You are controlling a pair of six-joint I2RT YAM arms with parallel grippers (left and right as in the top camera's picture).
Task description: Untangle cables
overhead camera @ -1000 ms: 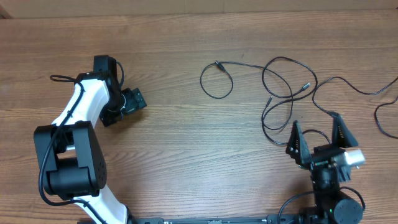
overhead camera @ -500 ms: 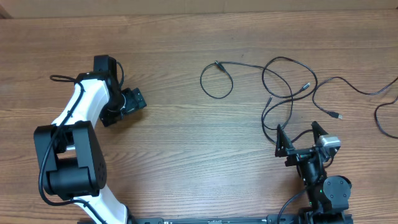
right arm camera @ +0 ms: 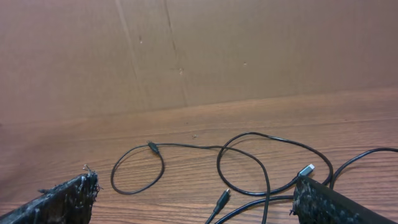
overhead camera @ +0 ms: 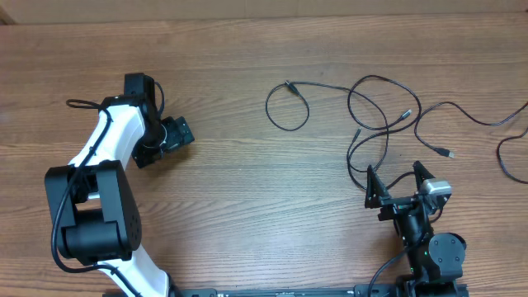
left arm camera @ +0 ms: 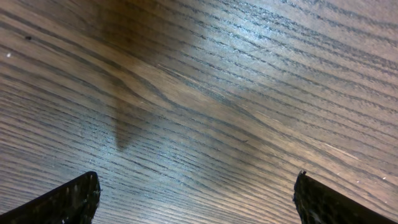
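Loosely looped, the cables (overhead camera: pixel 288 84) lie spread on the table (overhead camera: pixel 247 206) — the right gripper (overhead camera: pixel 397 183) gapes empty near them, the left gripper (overhead camera: pixel 171 136), also agape, well apart.

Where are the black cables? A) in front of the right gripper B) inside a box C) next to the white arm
A: the cables lie in loose loops on the table, just ahead of the open right gripper.
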